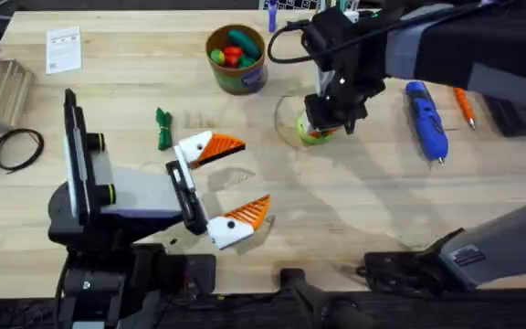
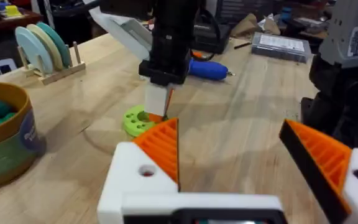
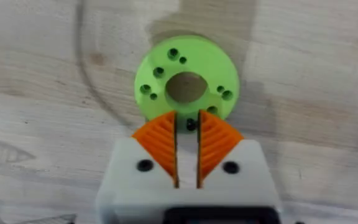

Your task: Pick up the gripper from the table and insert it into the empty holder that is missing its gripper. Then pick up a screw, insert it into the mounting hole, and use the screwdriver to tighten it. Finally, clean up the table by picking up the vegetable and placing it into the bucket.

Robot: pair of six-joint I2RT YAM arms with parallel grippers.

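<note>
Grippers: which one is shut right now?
The right gripper, poised over the lime green disc; the left gripper rests open near the table's middle.

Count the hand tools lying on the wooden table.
2: a chunky blue power screwdriver, and a slim orange-handled tool just right of it. The right arm may hide others.

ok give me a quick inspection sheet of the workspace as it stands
surface: wooden table, pale ring marks
job's things: screwdriver lying at right; vegetable on the table, outside the bucket
clutter: lime green disc; orange-handled tool; paper card
grippers: left gripper open, empty; right gripper shut, at the disc's edge
cables: black coil at left edge
surroundings: plate rack behind the bucket
</note>
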